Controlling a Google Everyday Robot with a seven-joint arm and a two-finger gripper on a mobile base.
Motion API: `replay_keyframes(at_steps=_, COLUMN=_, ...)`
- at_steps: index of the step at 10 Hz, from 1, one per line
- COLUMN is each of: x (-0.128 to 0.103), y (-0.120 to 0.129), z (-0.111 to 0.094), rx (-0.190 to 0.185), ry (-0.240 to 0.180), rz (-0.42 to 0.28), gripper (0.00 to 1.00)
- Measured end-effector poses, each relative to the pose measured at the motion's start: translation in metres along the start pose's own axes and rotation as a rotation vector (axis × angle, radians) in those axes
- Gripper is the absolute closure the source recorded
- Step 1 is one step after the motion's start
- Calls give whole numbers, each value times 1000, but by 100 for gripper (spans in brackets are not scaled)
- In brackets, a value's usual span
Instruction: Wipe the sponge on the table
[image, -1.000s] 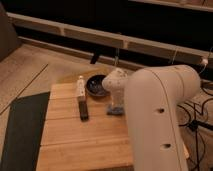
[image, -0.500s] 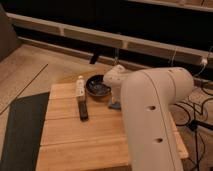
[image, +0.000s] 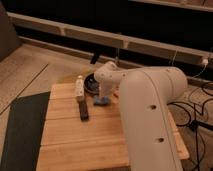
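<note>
The blue-grey sponge (image: 101, 101) lies flat on the light-brown plank table (image: 75, 145), in its far middle part. My gripper (image: 103, 93) comes straight down onto the sponge from the white wrist (image: 107, 75) and covers its top. The bulky white arm (image: 150, 115) fills the right foreground and hides the table's right side.
A black bar-shaped remote (image: 83, 109) lies just left of the sponge. A small white bottle (image: 79, 86) and a dark bowl (image: 92, 83) stand behind it near the far edge. A dark grey mat (image: 22, 130) covers the floor to the left. Cables (image: 196, 112) trail at the right.
The gripper and the sponge have slid left across the table, toward the remote and a little toward the far edge. The remote and bottle have stayed put, but the bowl has shifted slightly toward the far edge.
</note>
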Motion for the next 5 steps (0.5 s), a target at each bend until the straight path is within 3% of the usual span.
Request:
replay_keyframes(at_steps=3, x=39, y=-38, z=-14, rx=52, ry=22, rz=36, gripper=60)
replay_keyframes(at_steps=5, x=53, y=-44, z=-5, rx=49, ry=51, rz=52, gripper=42)
